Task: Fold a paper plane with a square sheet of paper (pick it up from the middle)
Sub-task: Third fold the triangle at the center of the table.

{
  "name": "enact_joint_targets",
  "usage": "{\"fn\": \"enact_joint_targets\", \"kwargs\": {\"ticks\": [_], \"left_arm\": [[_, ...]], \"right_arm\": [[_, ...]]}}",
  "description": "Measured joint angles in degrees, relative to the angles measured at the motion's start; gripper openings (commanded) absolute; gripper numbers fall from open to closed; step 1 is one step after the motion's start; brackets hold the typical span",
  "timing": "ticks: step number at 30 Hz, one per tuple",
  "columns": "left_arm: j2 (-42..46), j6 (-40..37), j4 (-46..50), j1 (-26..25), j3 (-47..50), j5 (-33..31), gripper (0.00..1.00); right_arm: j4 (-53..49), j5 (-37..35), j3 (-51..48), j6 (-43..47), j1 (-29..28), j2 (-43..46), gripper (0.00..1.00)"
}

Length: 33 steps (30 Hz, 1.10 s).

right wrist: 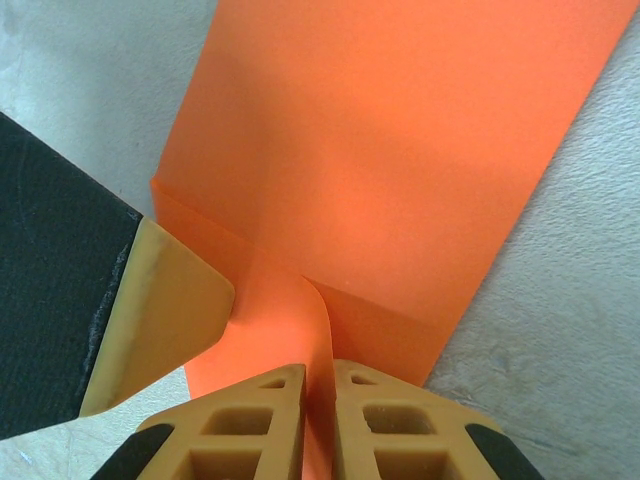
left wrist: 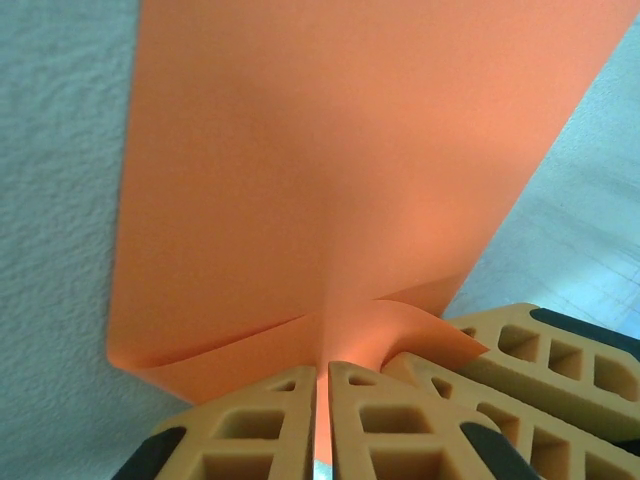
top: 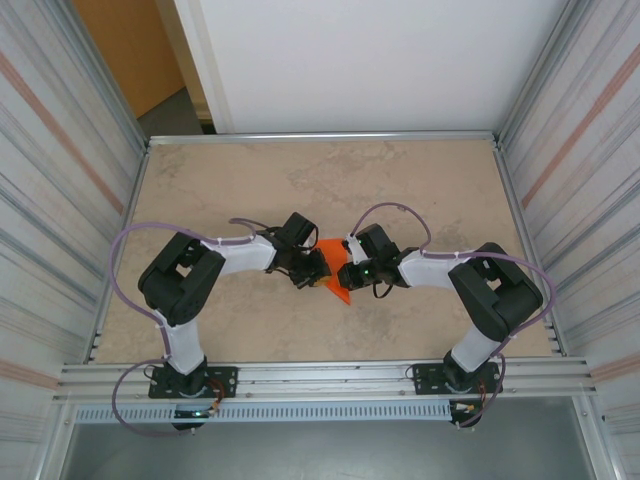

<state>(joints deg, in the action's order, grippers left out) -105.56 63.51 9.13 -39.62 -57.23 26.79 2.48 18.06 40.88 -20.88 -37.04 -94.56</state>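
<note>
Our left pincer [left wrist: 322,378] and right pincer [right wrist: 318,378] both clamp the orange sheet [top: 340,288] — partly creased, we judge, with most folding left.

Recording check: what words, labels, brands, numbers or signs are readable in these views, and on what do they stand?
None readable. The orange paper is plain, the left pincer's fingers and the right pincer's fingers are unmarked, and the tabletop bears no print.

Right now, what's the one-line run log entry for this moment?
phase: folding | left fingers: shut on orange paper | right fingers: shut on orange paper | paper: creased near both grips
</note>
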Motion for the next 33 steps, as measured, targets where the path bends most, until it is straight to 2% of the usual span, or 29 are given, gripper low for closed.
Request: {"fn": "enact_joint_targets", "kwargs": {"ticks": [25,30,33], "left_arm": [[-0.79,-0.24,0.07,0.09,-0.44,-0.28,0.11],[-0.9,-0.24,0.24,0.11,-0.5,-0.35,0.1],[-1.07,-0.24,-0.02,0.11,-0.5,-0.35,0.08]], "right_arm": [[0.09,0.17,0.28,-0.15,0.04,-0.57,0.08],[-0.26,0.2,0.57,-1.62,0.26,-0.42,0.15],[-1.9,-0.39,0.94,-3.39,0.46,0.35,0.24]]}}
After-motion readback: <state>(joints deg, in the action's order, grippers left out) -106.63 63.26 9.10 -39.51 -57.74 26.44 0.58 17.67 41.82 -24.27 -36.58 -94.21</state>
